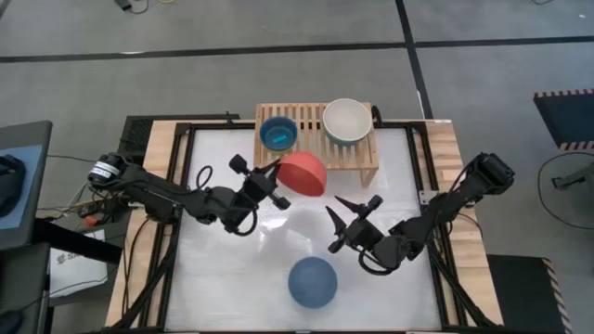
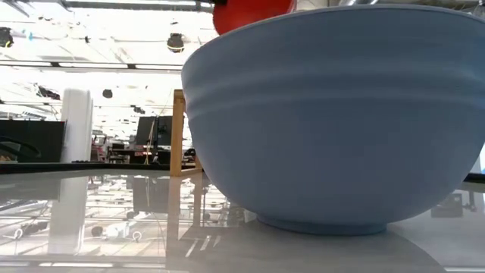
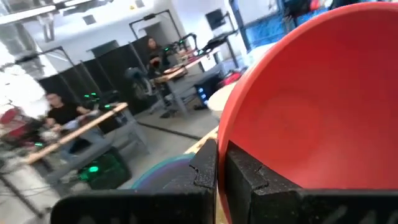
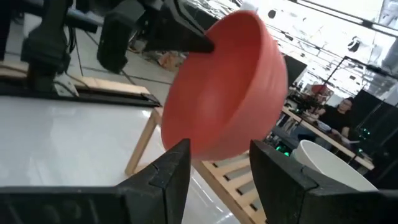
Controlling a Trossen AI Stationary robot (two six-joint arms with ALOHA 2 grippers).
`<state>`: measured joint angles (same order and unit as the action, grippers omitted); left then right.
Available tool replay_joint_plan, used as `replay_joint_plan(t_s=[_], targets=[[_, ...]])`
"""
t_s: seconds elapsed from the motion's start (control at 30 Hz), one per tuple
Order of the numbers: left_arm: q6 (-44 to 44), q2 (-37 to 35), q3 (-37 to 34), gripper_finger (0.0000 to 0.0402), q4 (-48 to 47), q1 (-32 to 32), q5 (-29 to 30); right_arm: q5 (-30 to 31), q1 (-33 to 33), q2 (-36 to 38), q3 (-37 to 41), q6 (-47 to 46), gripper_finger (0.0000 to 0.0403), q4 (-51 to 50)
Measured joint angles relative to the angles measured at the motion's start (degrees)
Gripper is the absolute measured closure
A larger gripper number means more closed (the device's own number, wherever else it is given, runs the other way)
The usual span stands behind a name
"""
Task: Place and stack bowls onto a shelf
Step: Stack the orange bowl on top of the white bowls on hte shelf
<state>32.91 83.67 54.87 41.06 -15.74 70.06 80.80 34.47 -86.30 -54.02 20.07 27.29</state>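
The left tool (image 1: 270, 183) is clenching the rim of the red bowl (image 1: 303, 173), holding it tilted on edge just below the shelf (image 1: 362, 158) at upper centre of the high view, probably to clear the rack's front edge. On the shelf, a cyan bowl (image 1: 277, 134) and a white bowl (image 1: 347, 122) are sitting side by side. The right tool (image 1: 351, 223) is hanging released at centre right, moving in toward the red bowl. The slate blue bowl (image 1: 312, 281) is resting on the counter (image 1: 232, 269) at lower centre.
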Motion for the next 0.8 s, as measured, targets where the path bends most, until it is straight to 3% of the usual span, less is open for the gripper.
replay_joint_plan(t_s=[0.23,0.6,0.8], targets=[[-4.8,-0.1,0.0,0.0401,1.7,2.2,-4.8,-3.0,-3.4,1.1,0.0,3.3,0.0211,4.9],[-9.3,-0.1,0.0,0.0401,2.1,2.4,-6.1,-2.4,-10.9,1.2,-1.5,7.2,0.0214,9.8],[-11.5,-0.1,0.0,0.0394,2.1,1.7,-8.0,0.4,-13.6,1.3,-3.7,8.4,0.0269,9.4]])
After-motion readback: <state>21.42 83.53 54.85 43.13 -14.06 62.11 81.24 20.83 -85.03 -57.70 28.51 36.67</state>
